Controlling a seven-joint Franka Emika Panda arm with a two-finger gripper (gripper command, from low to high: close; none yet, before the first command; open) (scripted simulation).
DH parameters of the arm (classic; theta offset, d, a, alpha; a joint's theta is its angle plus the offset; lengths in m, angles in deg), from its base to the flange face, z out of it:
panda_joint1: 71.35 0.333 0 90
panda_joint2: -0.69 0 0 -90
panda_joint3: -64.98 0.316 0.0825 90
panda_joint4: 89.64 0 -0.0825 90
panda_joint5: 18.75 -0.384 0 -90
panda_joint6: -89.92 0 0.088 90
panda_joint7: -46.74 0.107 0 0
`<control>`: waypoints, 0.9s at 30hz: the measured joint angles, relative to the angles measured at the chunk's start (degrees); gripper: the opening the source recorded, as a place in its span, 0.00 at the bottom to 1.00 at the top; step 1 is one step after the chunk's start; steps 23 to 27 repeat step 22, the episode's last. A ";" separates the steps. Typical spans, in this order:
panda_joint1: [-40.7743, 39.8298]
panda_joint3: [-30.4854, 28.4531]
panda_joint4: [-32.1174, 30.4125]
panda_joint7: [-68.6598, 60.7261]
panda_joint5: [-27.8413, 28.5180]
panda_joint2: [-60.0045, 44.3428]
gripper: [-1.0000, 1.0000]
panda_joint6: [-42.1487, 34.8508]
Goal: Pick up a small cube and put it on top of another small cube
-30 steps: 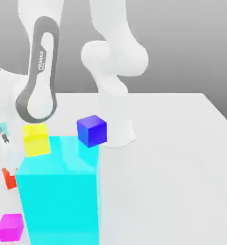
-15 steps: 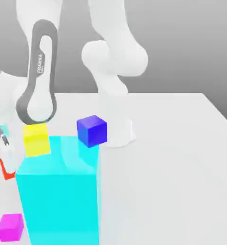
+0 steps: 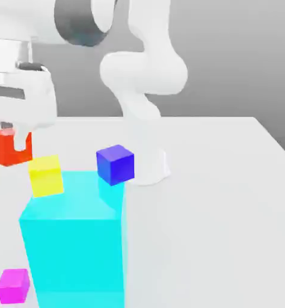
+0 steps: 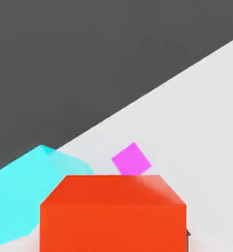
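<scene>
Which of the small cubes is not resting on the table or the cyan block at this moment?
The red-orange cube. The gripper is shut on it and holds it in the air, while the yellow cube and the blue cube sit on the cyan block and the magenta cube sits on the table.

a white robot gripper holds a small red-orange cube in the air above a white table, beyond a big cyan block.

Lighting: bright, even, diffuse.
The white counter shows only faint, soft-edged shadows; the cyan block has a pale sheen on top. Edges look slightly soft throughout.
</scene>
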 joint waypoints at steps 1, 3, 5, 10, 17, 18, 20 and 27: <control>0.97 0.94 0.45 -0.29 -0.29 2.04 0.00 -2.50; 2.90 2.76 1.37 -0.93 -0.88 6.17 0.00 -7.50; 4.45 4.94 0.97 -0.44 -1.10 8.67 0.00 -12.49; 5.69 8.75 -5.66 2.12 -0.95 7.05 0.00 -13.02; 5.66 9.09 -8.51 2.13 -1.10 5.70 1.00 -9.12; 5.61 9.20 -9.11 2.22 -0.94 5.42 1.00 -8.30; 5.55 9.16 -7.46 2.28 -0.75 6.23 1.00 -10.78; 5.51 9.01 -4.54 2.28 -0.63 7.65 1.00 -15.14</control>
